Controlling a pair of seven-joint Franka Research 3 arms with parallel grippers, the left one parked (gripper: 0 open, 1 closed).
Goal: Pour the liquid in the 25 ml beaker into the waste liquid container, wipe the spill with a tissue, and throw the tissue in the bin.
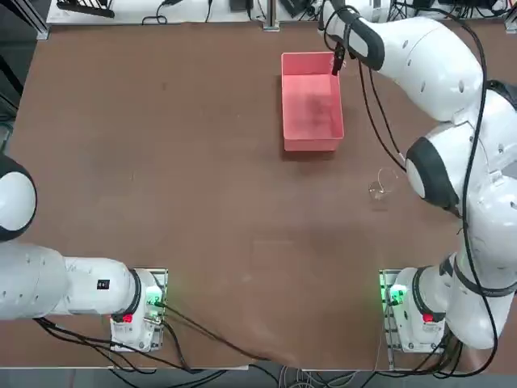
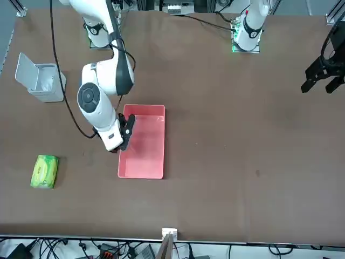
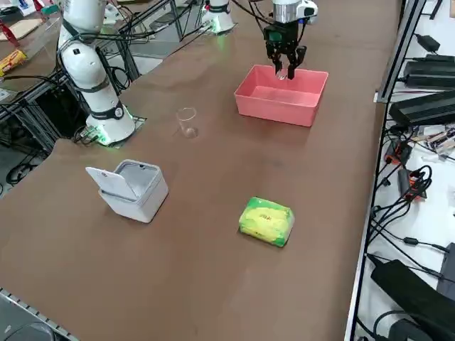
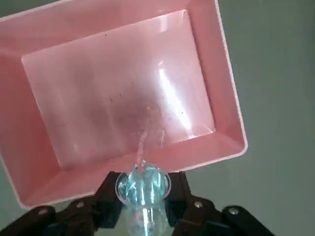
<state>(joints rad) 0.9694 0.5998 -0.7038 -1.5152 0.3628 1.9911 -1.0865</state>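
Over the pink tray (image 3: pixel 257 105): right gripper (image 4: pixel 144 196), on its 12 o'clock side in the right side view.
Clock used below: right side view, pink tray as centre, 12 at the top of the view.
Claw state: fingers closed around the 25 ml beaker (image 4: pixel 142 186), one on each side.
25 ml beaker: clear, tiny, in the grip, mouth tipped toward the pink tray.
Liquid: thin clear stream (image 4: pixel 141 146) from the beaker's mouth toward the pink tray.
Tray interior: shiny, few dark specks on the floor.
Larger beaker (image 3: pixel 187 122): clear, upright on the table (image 3: pixel 213 284), between 8 and 9 o'clock, well apart from the tray.
Bin (image 3: pixel 142 197): pale box, 8 o'clock, lid (image 3: pixel 114 182) open toward its own 10 o'clock.
Green tissue pack (image 3: pixel 266 221): on the table, 6 o'clock, well apart from the bin.
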